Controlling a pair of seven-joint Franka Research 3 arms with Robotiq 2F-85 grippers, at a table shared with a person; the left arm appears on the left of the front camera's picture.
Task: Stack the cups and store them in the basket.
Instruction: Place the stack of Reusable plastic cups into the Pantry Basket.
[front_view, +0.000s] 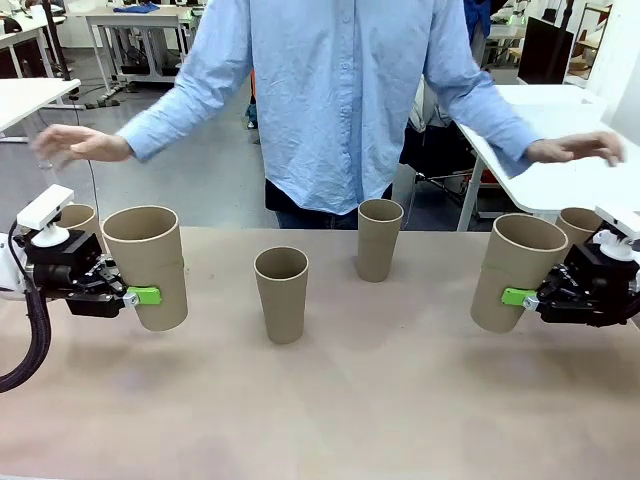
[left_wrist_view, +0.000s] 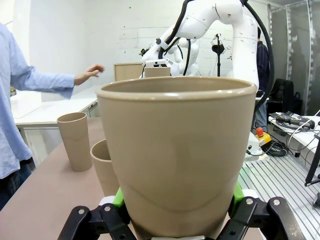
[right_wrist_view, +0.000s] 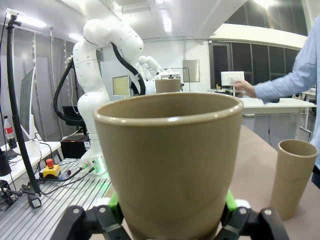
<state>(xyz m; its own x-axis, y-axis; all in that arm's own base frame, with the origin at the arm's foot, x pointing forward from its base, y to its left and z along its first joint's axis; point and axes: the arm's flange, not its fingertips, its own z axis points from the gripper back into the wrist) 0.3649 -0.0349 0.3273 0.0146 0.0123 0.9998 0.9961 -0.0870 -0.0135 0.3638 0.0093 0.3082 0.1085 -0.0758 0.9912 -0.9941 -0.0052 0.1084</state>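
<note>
**Left gripper** is clamped on the lower wall of the left-held cup. **Right gripper** is clamped likewise on the right-held cup. Both cups are mouth-up and slightly tilted. Between them, the near centre cup and the far centre cup stand apart on the table. The rear left cup and the rear right cup stand behind the arms. The person's hands touch nothing. Judged progress: early. No cup is nested yet, and stacking and storing in the basket are still to do.
</note>
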